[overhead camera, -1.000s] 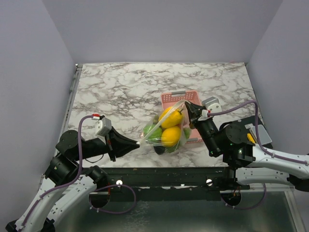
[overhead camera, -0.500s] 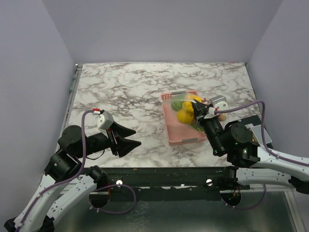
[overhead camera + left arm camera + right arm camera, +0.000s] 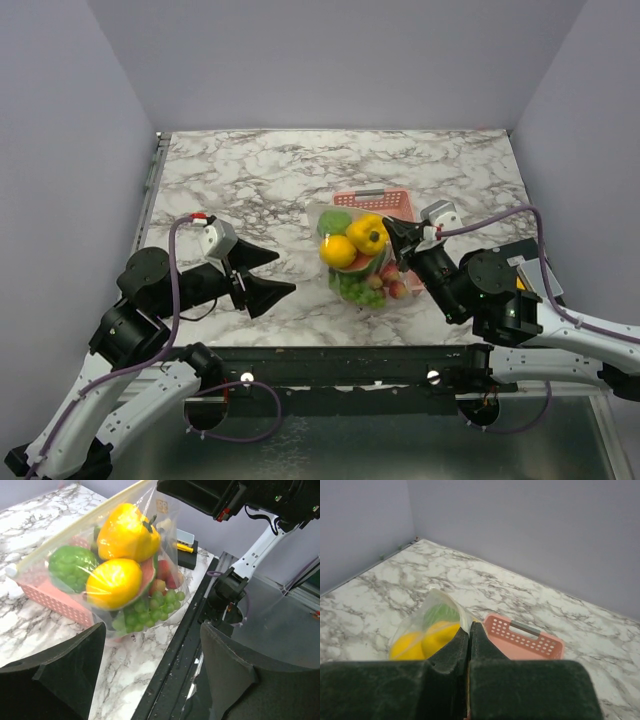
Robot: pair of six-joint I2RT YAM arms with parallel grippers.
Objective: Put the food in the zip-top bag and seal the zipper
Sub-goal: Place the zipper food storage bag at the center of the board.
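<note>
Shows the left arm [image 3: 150, 300] at 8 o'clock on the marble surface [image 3: 250, 180], its left jaws spread wide, gripping nothing, tips aimed toward 3 o'clock. Leaves a clear gap between them and the bag [image 3: 165, 540], which hangs just right of centre, toward 4 o'clock. Holds inside, from 9 to 3 o'clock in the left wrist view: a green fruit [image 3: 70, 570], a yellow round fruit [image 3: 114, 582], a yellow pepper [image 3: 127, 532], green grapes [image 3: 150, 610] at the bottom, and red pieces [image 3: 165, 575]. Runs the zipper [image 3: 75, 529] straight along the bag's top edge; cannot tell whether pressed shut along its whole length. Sets the pink basket [image 3: 375, 200] just behind the bag, at its 1 o'clock. Pinches the bag's upper corner in the closed right jaws, on the right arm [image 3: 480, 290] at 4 o'clock.
</note>
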